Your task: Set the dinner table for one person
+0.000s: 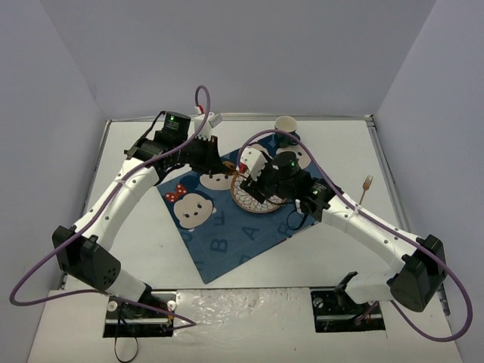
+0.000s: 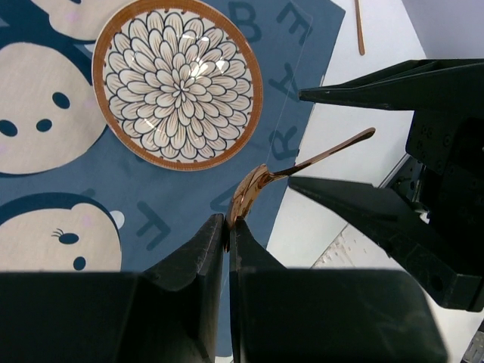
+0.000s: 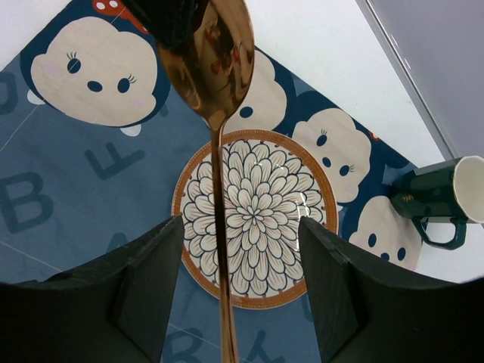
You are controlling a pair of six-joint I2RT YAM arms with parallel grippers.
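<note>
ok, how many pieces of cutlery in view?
2. A spoon held in the left gripper above the placemat; a fork on the table near its right edge. Others may be hidden.

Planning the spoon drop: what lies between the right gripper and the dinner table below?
Right wrist view: the spoon crosses inside the open right gripper, then the plate on the placemat covers the dinner table.

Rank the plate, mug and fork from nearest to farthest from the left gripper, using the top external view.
1. The plate, on the placemat, just right of the left gripper.
2. The mug, farther back and to the right.
3. The fork, far out to the right, off the placemat.
</note>
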